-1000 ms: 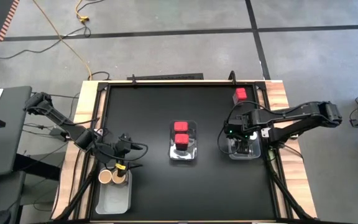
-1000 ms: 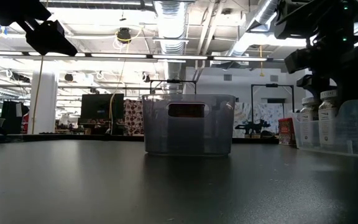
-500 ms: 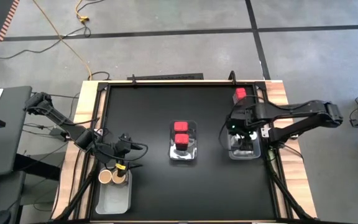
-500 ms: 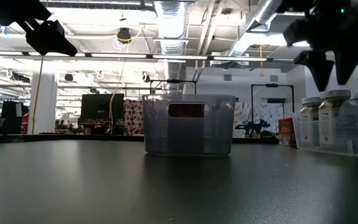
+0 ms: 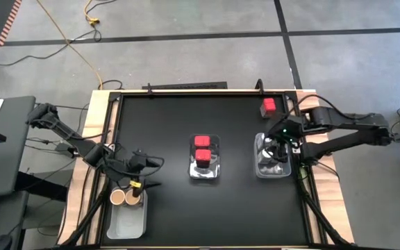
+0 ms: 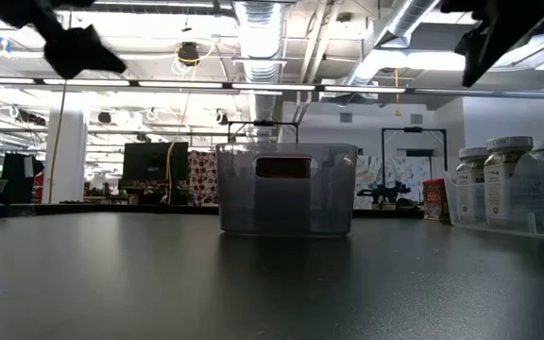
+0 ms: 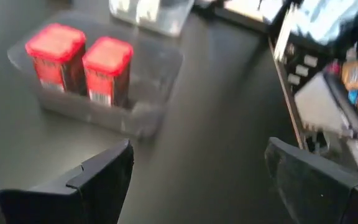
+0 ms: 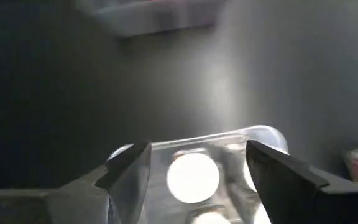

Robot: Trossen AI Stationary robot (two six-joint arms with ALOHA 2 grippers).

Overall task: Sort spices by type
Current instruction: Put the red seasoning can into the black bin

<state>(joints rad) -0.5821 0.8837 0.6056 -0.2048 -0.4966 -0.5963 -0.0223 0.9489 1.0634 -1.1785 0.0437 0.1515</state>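
Most of the sorting looks done: two red spices (image 5: 202, 147) share the middle bin (image 5: 205, 171), brown jars (image 5: 125, 197) sit in the bin just under the idle left gripper (image 5: 139, 169), its fingers spread and empty. The right gripper (image 5: 278, 142) hangs released, holding nothing, above the white-lidded jars (image 8: 193, 176) in their bin (image 5: 258, 167). One red spice (image 5: 269, 106) lies loose just beyond it, unsorted.

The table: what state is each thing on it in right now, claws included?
Left claw: open, empty, above the left bin.
Right claw: open, empty, over the right bin.
Middle bin: holds two red spices, upright.
Right bin: holds white-lidded jars, upright.
Left bin: holds two brown-topped jars at one end.
Loose red spice: outside any bin.
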